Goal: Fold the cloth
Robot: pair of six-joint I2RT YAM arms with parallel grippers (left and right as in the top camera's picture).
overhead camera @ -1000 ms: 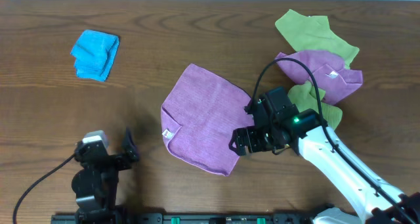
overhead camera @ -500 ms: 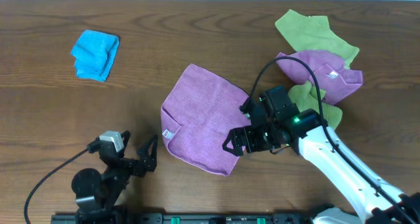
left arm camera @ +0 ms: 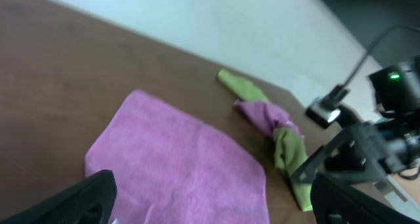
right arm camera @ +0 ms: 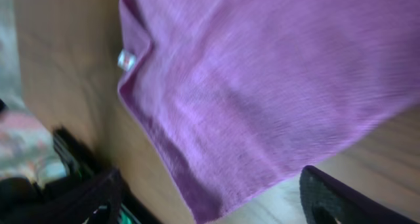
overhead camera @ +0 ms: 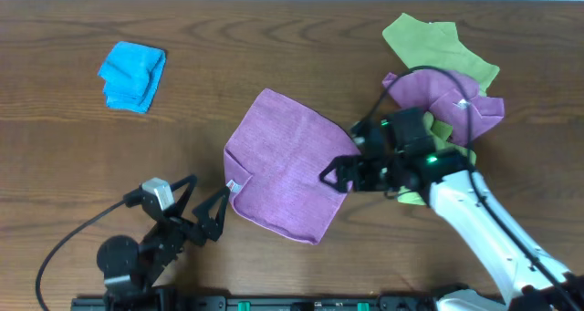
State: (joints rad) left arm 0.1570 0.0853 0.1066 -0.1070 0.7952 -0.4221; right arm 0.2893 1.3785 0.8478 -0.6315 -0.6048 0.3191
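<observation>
Lilac-purple square microfibre cloth [overhead camera: 283, 170]: spread flat, mostly in one layer, turned like a diamond near the middle of the dark wooden table [overhead camera: 274, 56], small white tag [overhead camera: 234, 186] at the lower-left edge. Left edge creased and doubled over by the tag; otherwise judged unfolded, so folding not yet begun. Right gripper [overhead camera: 342, 151]: poised over the cloth's right-hand edge, jaws spread wide with purple fabric showing between them in the wrist view, nothing pinched. Left gripper [overhead camera: 206, 195]: just beside the tag edge, tips pointing toward it, jaws at full spread, holding nothing; contact with the fabric impossible to tell. Off to the right, clear of the work: heap of lime-green cloths [overhead camera: 438, 39] with a second lilac cloth [overhead camera: 465, 101] crumpled among them. Far left: small bright-blue folded cloth [overhead camera: 132, 74], well apart from everything else. Done so far, by the look of it: cloth laid out, one gripper stationed at each side. Left to do: close on an edge or corners, lift, carry across to the opposite side, lay down with edges matched, release, perhaps fold once more.
</observation>
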